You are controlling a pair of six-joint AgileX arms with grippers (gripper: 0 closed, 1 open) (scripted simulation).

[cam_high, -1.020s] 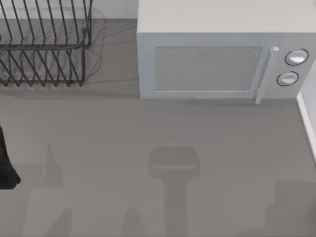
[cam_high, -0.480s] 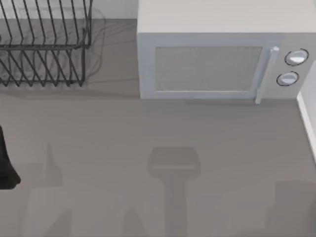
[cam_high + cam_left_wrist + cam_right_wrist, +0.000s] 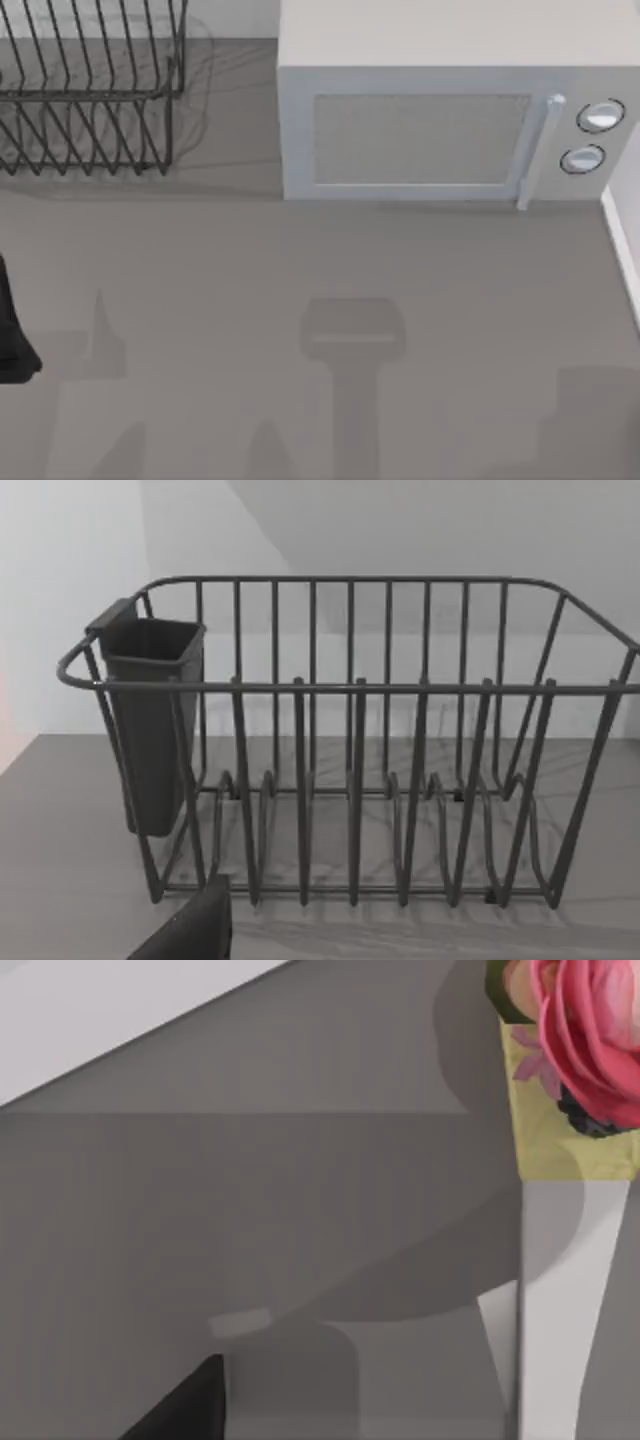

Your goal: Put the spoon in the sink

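Dark grey wire dish rack point(image 3: 90, 90), pale grey microwave point(image 3: 440, 110), grey countertop point(image 3: 300, 260), pink flower point(image 3: 590, 1030).

Grey countertop point(image 3: 200, 1220) occupies most of the right wrist view. A pale wall band point(image 3: 110, 1010) runs diagonally across the 10 to 11 o'clock corner, meeting the countertop along a straight edge. At 1 to 2 o'clock stands a yellow-green panel point(image 3: 560, 1150) bearing a pink rose point(image 3: 590, 1030), with a dark patch just under the bloom. Directly below the panel, at 4 to 5 o'clock, a white vertical surface point(image 3: 560, 1310) descends, its near edge sharp and upright. Soft shadows cross the countertop, one curved beside the panel, another broad near 6 o'clock. A small pale highlight point(image 3: 240, 1322) sits near 7 o'clock. A dark wedge-shaped part point(image 3: 185, 1410) juts in at 7 o'clock; it is the tip of my right gripper's finger.
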